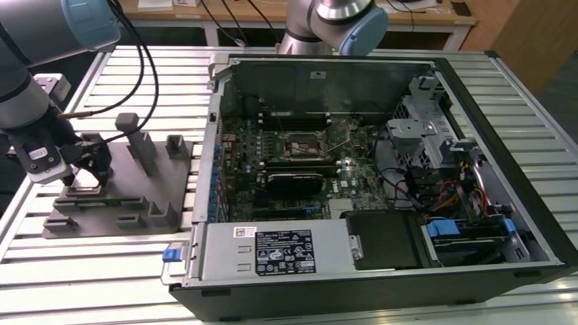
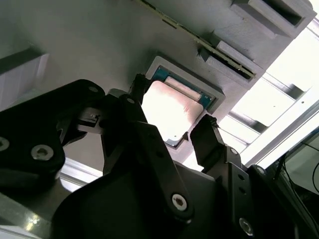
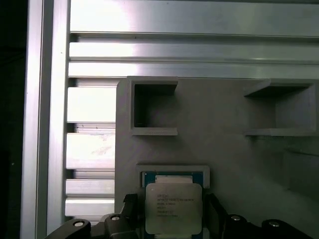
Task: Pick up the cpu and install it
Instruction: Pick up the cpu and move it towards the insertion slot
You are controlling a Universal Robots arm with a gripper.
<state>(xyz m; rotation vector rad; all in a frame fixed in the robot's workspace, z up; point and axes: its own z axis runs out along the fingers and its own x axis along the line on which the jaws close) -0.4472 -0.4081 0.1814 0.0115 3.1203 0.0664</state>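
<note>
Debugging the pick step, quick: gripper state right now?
Gripper: open, straddling the cpu, which lies in the grey fixture pocket; not clamped on it.

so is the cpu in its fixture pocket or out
In: the cpu lies flat in the grey fixture's pocket, the open gripper straddling it.

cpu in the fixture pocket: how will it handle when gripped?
Probably stiff: the cpu reads as a flat plate with a metal lid, so no flex. Likely slippery: the lid looks smooth and bright, and the pincer can catch only thin edges. Unlikely to roll; it lies flat in the grey fixture recess, but might snag the rim if lifted crooked.
</note>
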